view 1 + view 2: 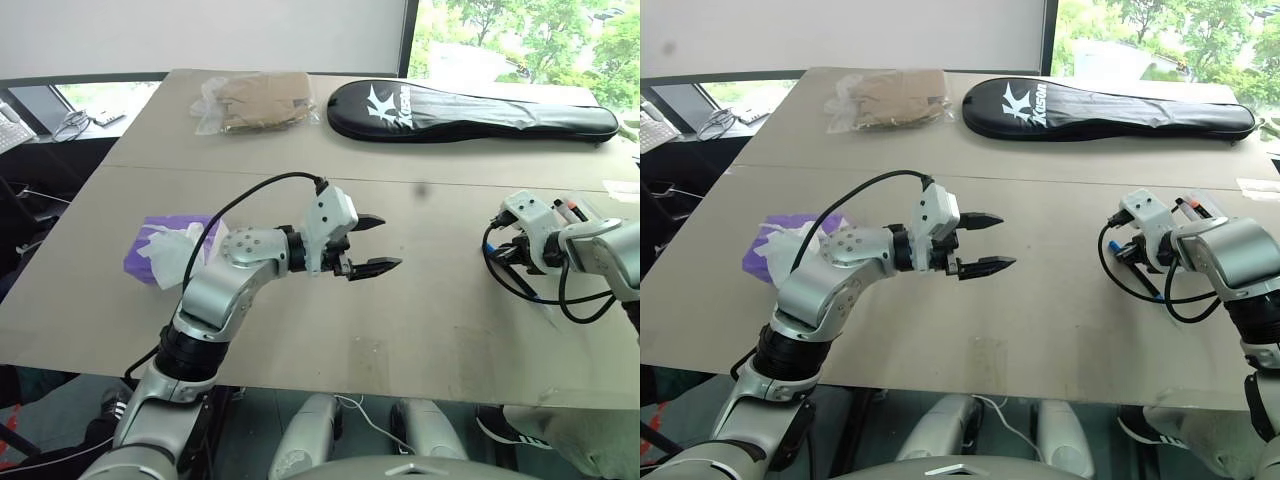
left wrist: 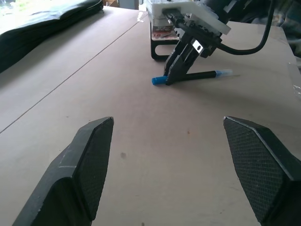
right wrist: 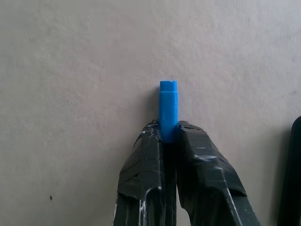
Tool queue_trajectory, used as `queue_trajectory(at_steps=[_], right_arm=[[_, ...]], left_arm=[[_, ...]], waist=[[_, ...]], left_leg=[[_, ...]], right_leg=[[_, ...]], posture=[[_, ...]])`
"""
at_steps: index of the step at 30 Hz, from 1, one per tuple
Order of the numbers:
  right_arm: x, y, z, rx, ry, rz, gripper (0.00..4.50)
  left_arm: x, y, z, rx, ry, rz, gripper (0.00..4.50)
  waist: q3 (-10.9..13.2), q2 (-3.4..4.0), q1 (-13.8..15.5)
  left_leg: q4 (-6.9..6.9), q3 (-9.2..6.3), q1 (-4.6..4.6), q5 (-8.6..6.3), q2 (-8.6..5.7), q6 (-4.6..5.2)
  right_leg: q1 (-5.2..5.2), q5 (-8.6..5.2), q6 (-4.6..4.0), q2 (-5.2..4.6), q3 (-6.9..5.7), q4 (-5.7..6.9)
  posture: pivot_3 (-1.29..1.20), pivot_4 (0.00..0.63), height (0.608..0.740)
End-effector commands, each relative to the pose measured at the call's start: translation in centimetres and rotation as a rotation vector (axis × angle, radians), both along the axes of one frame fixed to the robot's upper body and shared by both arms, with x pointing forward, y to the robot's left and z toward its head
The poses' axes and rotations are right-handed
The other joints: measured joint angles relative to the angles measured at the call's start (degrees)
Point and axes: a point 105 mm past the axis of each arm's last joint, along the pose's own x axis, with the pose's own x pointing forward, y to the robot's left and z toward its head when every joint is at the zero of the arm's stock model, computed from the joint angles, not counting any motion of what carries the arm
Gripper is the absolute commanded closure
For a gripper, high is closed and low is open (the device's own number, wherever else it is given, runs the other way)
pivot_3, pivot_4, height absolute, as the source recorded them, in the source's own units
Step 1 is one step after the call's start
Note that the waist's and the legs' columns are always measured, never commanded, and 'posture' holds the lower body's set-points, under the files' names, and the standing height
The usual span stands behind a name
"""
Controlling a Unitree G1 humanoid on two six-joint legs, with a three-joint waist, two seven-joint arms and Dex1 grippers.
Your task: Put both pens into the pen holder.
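Blue-capped pen [image 3: 168,109] pinched by right gripper [image 3: 170,136], lying flat on table [image 1: 420,330]. Cap toward half past ten, tip toward half past four. Left gripper [image 1: 373,244] spread wide, empty.

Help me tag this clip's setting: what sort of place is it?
Probably an office or lab workroom. A large plain table stands by a window with trees outside; a keyboard lies on a side desk, and a black racket bag and purple tissue box sit around.

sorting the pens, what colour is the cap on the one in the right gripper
Blue. The pen cap sticks out between the shut right gripper fingers, clearest in the right wrist view.
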Motion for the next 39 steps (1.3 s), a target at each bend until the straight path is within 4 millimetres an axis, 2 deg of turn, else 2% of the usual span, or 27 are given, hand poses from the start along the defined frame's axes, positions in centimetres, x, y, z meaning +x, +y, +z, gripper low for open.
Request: queue_trajectory(at_steps=[1,2,5,7,8,10,12,14,24,35,39], right_arm=[[-0.3,3.7,9.5,0.330,-0.387,0.230,4.48],[-0.5,3.6,12.0,0.404,-0.505,0.224,4.48],[-1.3,1.9,16.8,0.514,-0.782,0.161,4.48],[-1.8,0.9,17.9,0.520,-0.869,0.137,4.48],[-1.8,0.4,17.9,0.496,-0.888,0.121,4.48],[-2.1,-0.6,17.8,0.401,-0.939,0.105,4.48],[-2.4,-2.3,17.8,0.298,-1.002,0.059,4.48],[-2.5,-3.1,17.3,0.212,-1.028,0.048,4.48],[-2.1,-4.5,15.6,0.060,-1.069,0.015,4.48],[-0.9,-6.5,11.6,-0.096,-1.045,0.004,4.48],[-0.8,-6.7,10.9,-0.103,-1.043,0.017,2.78]], left_arm=[[-0.5,-0.3,1.2,-0.022,-0.049,-0.018,0.65],[-0.5,-0.3,1.2,-0.023,-0.051,-0.017,0.65],[-0.3,-0.3,1.6,-0.036,-0.078,-0.007,0.65],[-0.1,-0.4,1.9,-0.053,-0.101,0.007,0.65],[0.0,-0.4,2.1,-0.070,-0.110,0.015,0.65],[-0.5,-1.0,3.7,-0.230,-0.087,-0.026,0.65],[-1.7,-1.3,4.1,-0.263,-0.008,-0.132,0.65],[-1.9,-1.5,4.1,-0.247,0.011,-0.158,0.65],[-1.5,-1.8,4.3,-0.257,0.008,-0.159,0.65],[-1.3,-1.9,4.7,-0.288,-0.010,-0.138,0.65],[-1.2,-1.9,4.9,-0.300,-0.018,-0.122,0.65]], waist=[[0.1,0.08,-0.4],[0.1,0.14,-0.4],[0.1,0.14,0.0],[0.1,0.13,0.7],[0.1,0.12,0.8],[0.1,0.13,0.8],[0.1,0.13,0.6],[0.1,0.17,0.4],[0.1,0.20,-0.7],[0.1,0.21,-0.8],[0.1,0.20,-0.7]], left_leg=[[-0.01,0.01,0.00,0.00,0.00,0.00],[-0.02,0.00,-0.02,0.00,0.00,0.00],[-0.04,-0.05,-0.06,0.00,-0.01,0.00],[-0.03,-0.11,-0.08,0.00,-0.04,0.00],[-0.02,-0.13,-0.08,0.00,-0.07,0.00],[0.00,-0.11,-0.07,0.00,-0.08,0.00],[0.01,-0.08,-0.07,0.00,-0.09,0.00],[-0.02,-0.07,-0.07,0.00,-0.08,0.00],[-0.01,0.06,0.03,0.00,-0.04,0.00],[0.00,0.06,0.05,0.01,-0.04,0.00],[0.00,0.07,0.04,0.01,-0.04,0.00]], right_leg=[[-0.01,0.00,0.00,0.00,0.01,0.02],[-0.03,0.00,0.00,0.00,-0.01,0.02],[-0.03,0.00,0.00,-0.01,-0.07,-0.02],[-0.01,0.00,0.01,-0.04,-0.13,-0.10],[0.00,0.00,0.01,-0.08,-0.15,-0.11],[0.02,0.01,0.02,-0.08,-0.12,-0.12],[0.01,0.02,0.03,-0.09,-0.10,-0.09],[-0.01,0.01,0.03,-0.08,-0.10,-0.05],[0.01,0.02,0.03,-0.01,-0.06,0.03],[0.02,0.02,0.03,-0.01,-0.05,0.02],[0.03,0.02,0.03,-0.01,-0.04,0.01]], posture=[[0.00,0.150,0.740],[0.00,0.150,0.740],[0.00,0.150,0.740],[0.00,0.150,0.740],[0.00,0.150,0.740],[0.00,0.150,0.740],[0.00,0.150,0.740],[0.00,0.150,0.740],[0.00,0.150,0.740],[0.00,0.150,0.740],[0.00,0.150,0.740]])
